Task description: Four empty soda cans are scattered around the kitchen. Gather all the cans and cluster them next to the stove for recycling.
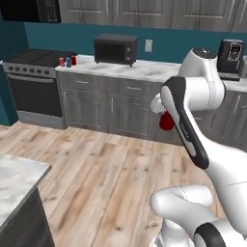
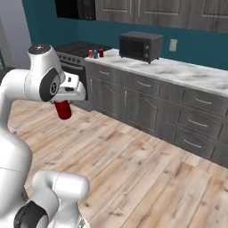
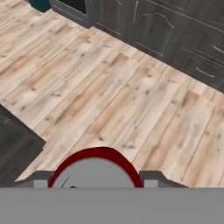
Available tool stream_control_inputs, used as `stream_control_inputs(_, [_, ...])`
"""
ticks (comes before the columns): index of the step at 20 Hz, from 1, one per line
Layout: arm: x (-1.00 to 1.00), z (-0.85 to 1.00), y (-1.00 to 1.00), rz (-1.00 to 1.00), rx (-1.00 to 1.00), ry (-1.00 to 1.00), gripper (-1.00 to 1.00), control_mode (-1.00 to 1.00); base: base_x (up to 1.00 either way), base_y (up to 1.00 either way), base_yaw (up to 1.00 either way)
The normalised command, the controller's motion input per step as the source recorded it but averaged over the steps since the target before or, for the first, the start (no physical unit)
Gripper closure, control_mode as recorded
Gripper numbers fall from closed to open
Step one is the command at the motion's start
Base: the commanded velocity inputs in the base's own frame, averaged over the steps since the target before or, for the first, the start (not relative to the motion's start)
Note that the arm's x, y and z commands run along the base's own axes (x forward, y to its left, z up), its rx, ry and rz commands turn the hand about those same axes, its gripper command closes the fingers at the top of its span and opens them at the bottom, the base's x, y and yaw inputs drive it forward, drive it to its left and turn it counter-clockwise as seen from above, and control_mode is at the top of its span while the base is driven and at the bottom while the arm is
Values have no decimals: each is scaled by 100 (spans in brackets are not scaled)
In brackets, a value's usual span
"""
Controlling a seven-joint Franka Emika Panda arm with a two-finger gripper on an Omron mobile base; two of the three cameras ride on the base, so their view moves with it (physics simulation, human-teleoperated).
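I am carrying 1 red cylindrical soda can (image 2: 63, 109), clamped in the two-finger gripper (image 3: 94, 181) above the wooden floor (image 3: 131, 100). 3 cans (image 1: 67, 61), seemingly 2 red and 1 blue, are standing on the marble counter (image 1: 144, 71) beside the black stove (image 1: 36, 58). I am keeping the can upright, planning to approach slowly and set it just beside the cluster without knocking it.
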Motion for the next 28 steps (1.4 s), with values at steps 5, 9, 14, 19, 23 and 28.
stream_control_inputs(5, [0, 0, 0, 0, 0, 0, 100, 100, 100, 42, -4])
stream_control_inputs(9, [0, 0, 0, 0, 0, 0, 100, 100, 100, 42, -4])
stream_control_inputs(14, [0, 0, 0, 0, 0, 0, 100, 100, 100, 41, -5])
stream_control_inputs(19, [0, 0, 0, 0, 0, 0, 100, 100, 100, 31, -5])
stream_control_inputs(23, [0, 0, 0, 0, 0, 0, 100, 100, 100, 15, -3])
stream_control_inputs(28, [0, 0, 0, 0, 0, 0, 100, 100, 100, 1, -4])
